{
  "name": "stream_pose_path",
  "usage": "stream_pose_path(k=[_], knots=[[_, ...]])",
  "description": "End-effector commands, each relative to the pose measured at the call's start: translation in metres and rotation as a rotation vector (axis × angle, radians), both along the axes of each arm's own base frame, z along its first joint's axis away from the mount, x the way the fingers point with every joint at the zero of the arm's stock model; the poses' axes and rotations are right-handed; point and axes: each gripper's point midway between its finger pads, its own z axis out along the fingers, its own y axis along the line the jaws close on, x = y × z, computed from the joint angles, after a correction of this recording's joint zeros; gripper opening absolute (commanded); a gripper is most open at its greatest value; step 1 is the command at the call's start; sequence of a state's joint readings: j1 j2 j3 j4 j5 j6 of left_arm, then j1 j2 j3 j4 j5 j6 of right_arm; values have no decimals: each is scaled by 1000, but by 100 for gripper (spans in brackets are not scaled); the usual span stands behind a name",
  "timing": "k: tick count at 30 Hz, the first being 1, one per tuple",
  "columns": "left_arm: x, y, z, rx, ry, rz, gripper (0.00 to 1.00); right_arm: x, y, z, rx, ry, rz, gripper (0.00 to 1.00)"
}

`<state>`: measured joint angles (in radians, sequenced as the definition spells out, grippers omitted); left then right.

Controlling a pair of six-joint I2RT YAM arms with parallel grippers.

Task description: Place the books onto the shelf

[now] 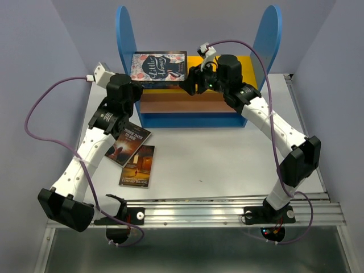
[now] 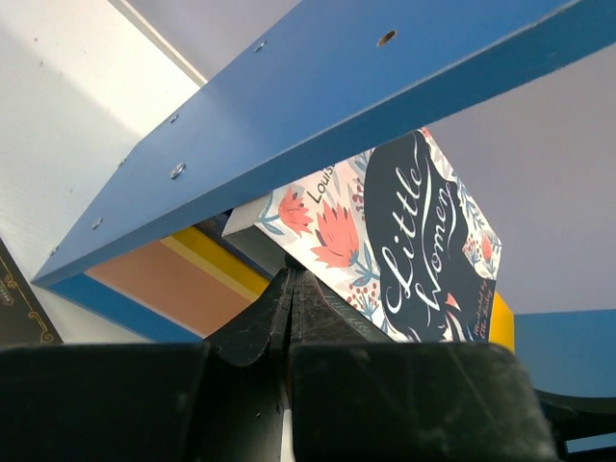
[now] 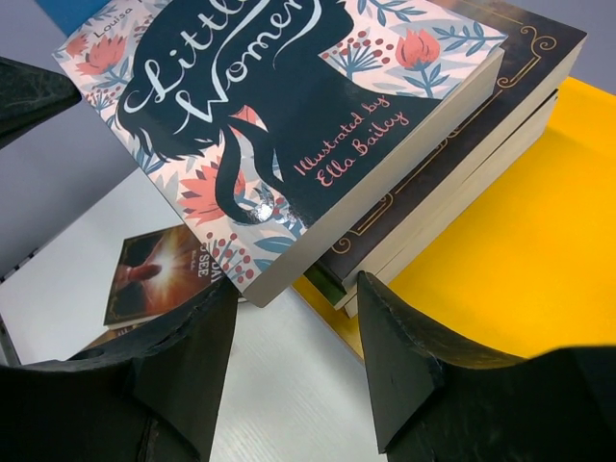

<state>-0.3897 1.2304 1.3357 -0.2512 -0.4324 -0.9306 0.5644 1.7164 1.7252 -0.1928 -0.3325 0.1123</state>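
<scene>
**Both grippers at the shelf, 2 books left on the table**

Seen from above: the shelf (image 1: 124, 40) at the far side of the white table (image 1: 227, 153), with 2 tall round-topped blue side panels, a yellow upper board (image 1: 249, 62), a brown middle board (image 1: 170, 102) and a blue base.

Lying flat on the left part of the yellow board: a stack of books (image 3: 462, 164), topped by the grey floral "Little Women" (image 1: 158, 66), cover up. Under it in the right wrist view: a dark cover with a gold border (image 3: 534, 58) and at least 1 more paperback, page edges showing.

Left gripper (image 2: 290, 284): at the left end of the shelf, fingers pressed together, tips just under the near corner of "Little Women". Cannot tell whether touching the book.

Right gripper (image 3: 296, 282): at the right end of the stack, fingers spread, the stack's near corner in line with the gap, not pinched.

Off the shelf, on the table beside the left arm: 2 paperbacks lying flat, "Three Days to See" (image 1: 128, 143) and, just beside it toward the arm bases, a dark one with an orange-lit scene (image 1: 138, 166).
</scene>
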Motion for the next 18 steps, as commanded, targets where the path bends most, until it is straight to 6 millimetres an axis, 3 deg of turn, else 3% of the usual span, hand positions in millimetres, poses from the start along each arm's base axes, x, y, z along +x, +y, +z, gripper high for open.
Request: stream_pose_path(k=[1, 7, 18], knots=[[9, 6, 36, 2, -96, 14, 7, 3, 10, 35, 65, -92, 20, 58], [23, 1, 36, 14, -89, -9, 1, 1, 12, 35, 73, -90, 33, 58], [20, 3, 42, -13, -117, -1, 0, 8, 17, 34, 72, -105, 43, 50]])
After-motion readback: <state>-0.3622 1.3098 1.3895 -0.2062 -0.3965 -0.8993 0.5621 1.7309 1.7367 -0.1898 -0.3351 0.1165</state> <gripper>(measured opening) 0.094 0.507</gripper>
